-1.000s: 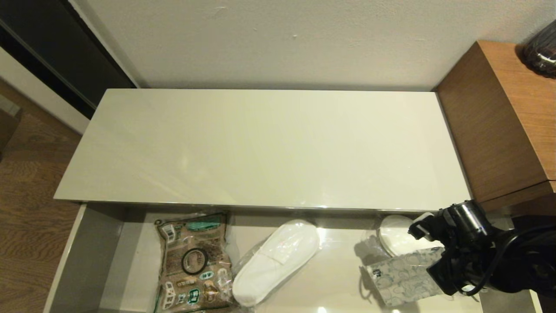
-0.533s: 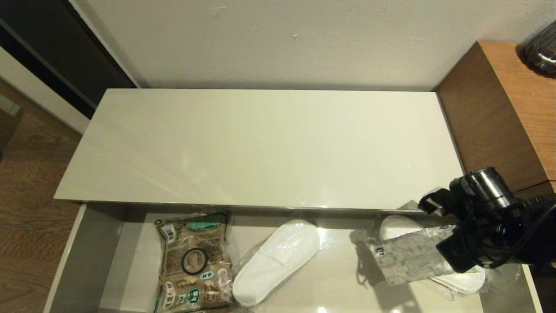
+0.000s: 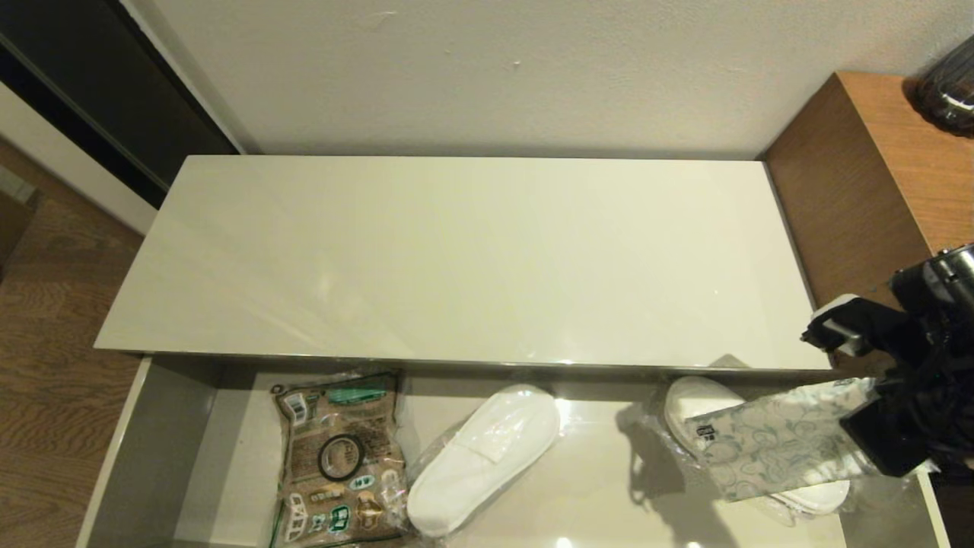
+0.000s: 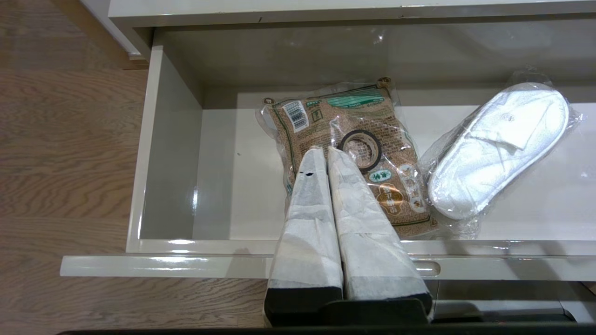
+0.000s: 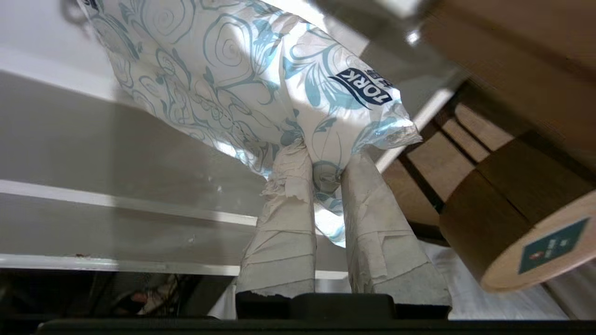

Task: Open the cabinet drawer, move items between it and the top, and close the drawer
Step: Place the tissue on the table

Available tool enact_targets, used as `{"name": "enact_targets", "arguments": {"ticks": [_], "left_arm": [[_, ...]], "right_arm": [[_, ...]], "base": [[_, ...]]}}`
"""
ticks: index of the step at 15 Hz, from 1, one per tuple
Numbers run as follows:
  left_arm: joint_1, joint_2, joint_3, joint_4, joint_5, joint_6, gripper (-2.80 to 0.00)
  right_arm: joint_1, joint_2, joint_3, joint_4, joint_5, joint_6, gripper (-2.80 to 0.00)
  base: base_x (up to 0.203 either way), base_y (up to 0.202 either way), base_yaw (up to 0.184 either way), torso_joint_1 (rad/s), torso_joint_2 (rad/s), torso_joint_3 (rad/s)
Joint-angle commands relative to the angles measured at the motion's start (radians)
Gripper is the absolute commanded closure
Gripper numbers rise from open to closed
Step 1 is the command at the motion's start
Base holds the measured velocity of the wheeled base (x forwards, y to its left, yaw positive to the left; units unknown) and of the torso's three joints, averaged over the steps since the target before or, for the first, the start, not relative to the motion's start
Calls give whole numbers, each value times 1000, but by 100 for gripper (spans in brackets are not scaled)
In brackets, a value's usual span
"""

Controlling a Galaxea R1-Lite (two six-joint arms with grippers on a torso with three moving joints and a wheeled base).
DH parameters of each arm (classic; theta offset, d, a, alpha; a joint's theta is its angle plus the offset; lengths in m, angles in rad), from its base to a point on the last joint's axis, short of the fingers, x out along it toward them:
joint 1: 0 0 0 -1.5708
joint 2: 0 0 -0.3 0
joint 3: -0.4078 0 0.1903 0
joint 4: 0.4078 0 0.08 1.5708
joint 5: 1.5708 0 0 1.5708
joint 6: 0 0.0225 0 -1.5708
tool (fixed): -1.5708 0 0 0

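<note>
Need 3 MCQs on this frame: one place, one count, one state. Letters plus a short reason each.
1. Where is the brown printed bag?
A. on the top
B. in the drawer's left part
C. in the right gripper

2. How many wrapped white slippers lie in the cabinet drawer?
A. one
B. two
C. three

3. What is the right gripper doing?
A. hanging open
B. shut on nothing
C. shut on the tissue pack

Answers:
1 B, it lies left of the slipper.
2 B, a second slipper lies under the pack.
3 C, the fingers pinch the pack's end.
</note>
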Motion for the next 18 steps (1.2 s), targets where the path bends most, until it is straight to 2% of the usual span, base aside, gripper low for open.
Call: {"name": "enact_targets", "arguments": {"ticks": [1, 4, 8, 10, 15, 17, 18], "left_arm": [[0, 1, -1, 0, 0, 0, 0], [0, 1, 0, 0, 0, 0, 0], [0, 1, -1, 0, 0, 0, 0], [0, 1, 0, 0, 0, 0, 0], [0, 1, 0, 0, 0, 0, 0], [0, 1, -1, 0, 0, 0, 0], [0, 1, 0, 0, 0, 0, 0]], "right_arm": [[0, -45, -89, 67, -6, -2, 0], [0, -34, -239, 182, -6, -7, 0], [0, 35, -464, 268, -4, -21, 0], [0, 96, -579, 289, -2, -39, 0], [-18, 365, -1020, 332, -6, -80, 0], [-28, 419, -1074, 351, -30, -90, 0], [-29, 415, -1070, 360, -33, -86, -280]], "base": [[0, 0, 0, 0, 0, 0], [0, 0, 0, 0, 0, 0], [0, 0, 0, 0, 0, 0], [0, 0, 0, 0, 0, 0], [0, 0, 0, 0, 0, 0], [0, 0, 0, 0, 0, 0], [0, 0, 0, 0, 0, 0]]}}
